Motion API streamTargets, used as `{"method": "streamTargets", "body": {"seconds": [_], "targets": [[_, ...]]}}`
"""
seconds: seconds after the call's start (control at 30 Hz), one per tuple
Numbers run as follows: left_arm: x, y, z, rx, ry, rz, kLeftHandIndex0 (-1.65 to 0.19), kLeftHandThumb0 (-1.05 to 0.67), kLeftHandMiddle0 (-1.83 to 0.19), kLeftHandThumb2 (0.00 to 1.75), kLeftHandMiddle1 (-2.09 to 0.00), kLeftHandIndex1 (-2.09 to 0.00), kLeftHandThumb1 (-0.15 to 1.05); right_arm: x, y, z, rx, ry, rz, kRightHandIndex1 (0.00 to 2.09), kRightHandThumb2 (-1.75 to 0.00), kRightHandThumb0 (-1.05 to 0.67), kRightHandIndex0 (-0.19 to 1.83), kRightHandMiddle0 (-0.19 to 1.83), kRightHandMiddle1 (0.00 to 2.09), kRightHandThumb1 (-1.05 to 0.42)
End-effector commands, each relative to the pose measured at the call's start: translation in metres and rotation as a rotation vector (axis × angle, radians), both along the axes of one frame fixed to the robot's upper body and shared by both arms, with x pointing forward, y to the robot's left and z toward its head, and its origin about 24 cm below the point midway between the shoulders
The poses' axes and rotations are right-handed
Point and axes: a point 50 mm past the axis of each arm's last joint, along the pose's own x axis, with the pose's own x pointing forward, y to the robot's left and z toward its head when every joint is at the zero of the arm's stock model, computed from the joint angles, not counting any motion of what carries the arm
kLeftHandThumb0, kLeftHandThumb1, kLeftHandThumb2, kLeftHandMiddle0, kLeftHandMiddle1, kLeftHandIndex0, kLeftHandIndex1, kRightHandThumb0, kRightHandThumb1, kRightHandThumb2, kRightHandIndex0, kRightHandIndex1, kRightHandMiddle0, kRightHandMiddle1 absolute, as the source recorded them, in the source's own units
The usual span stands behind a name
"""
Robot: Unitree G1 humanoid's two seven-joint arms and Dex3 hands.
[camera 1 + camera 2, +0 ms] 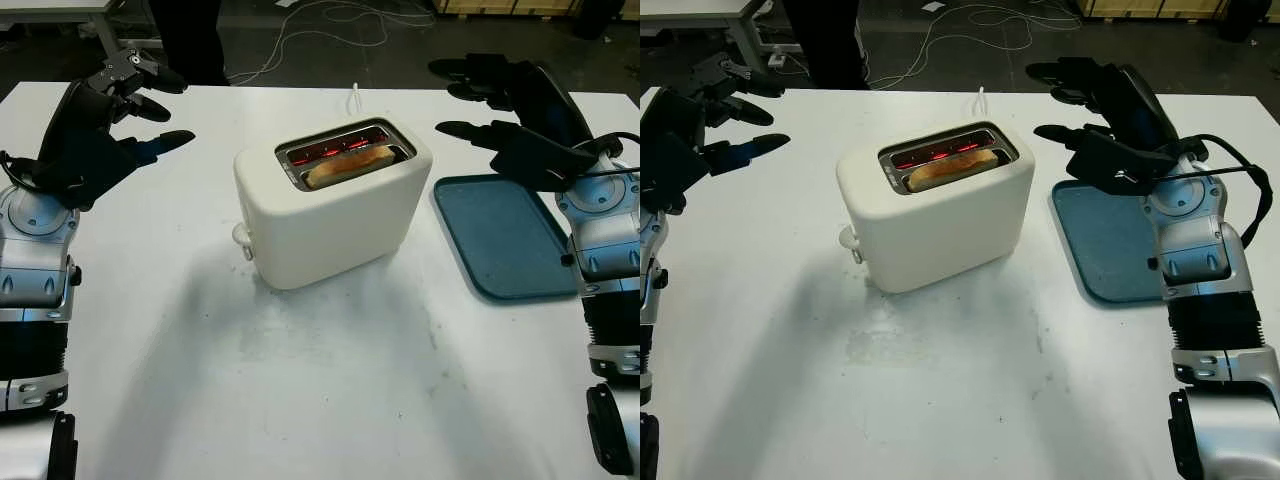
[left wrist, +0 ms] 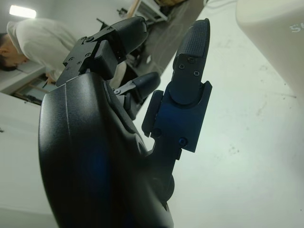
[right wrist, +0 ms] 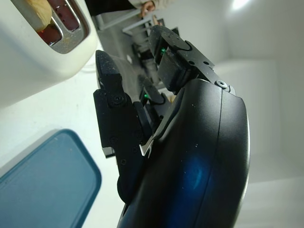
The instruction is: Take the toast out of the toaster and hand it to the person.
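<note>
A cream toaster (image 1: 330, 215) stands mid-table with its slots glowing red. One slice of toast (image 1: 349, 165) pokes up from the near slot. My left hand (image 1: 140, 110) hovers open above the table's left side, well clear of the toaster. My right hand (image 1: 480, 100) hovers open to the right of the toaster, above the far end of the tray, holding nothing. The toaster's corner (image 2: 280, 38) and its slot (image 3: 57, 28) appear in the wrist views.
A blue-grey tray (image 1: 505, 235) lies on the white table (image 1: 300, 390) right of the toaster. A person's dark legs (image 1: 190, 35) stand beyond the far edge. The toaster's white cable (image 1: 355, 98) runs off the back. A person (image 2: 23, 35) bends over in the background.
</note>
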Motion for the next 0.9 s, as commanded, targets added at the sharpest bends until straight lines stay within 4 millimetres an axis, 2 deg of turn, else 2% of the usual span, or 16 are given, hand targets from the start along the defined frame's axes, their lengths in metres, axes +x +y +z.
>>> {"method": "streamTargets", "body": {"seconds": [0.0,0.87], "targets": [[-0.0014,0.0004,0.0012,0.012,-0.007,0.002,-0.24,-0.54,-0.2,0.15,-1.22,-1.03,0.83,-0.0006,-0.0031,-0.0042,0.022,0.007,0.002,0.06,-0.04,-0.24,0.63,0.63,0.0,-0.92],[-0.0002,0.0021,0.0007,-0.007,-0.01,0.002,-0.24,-0.53,-0.2,0.23,-1.24,-1.05,0.78,0.0001,-0.0013,-0.0036,0.008,0.003,0.011,0.06,-0.04,-0.23,0.66,0.63,0.01,-0.92]]}}
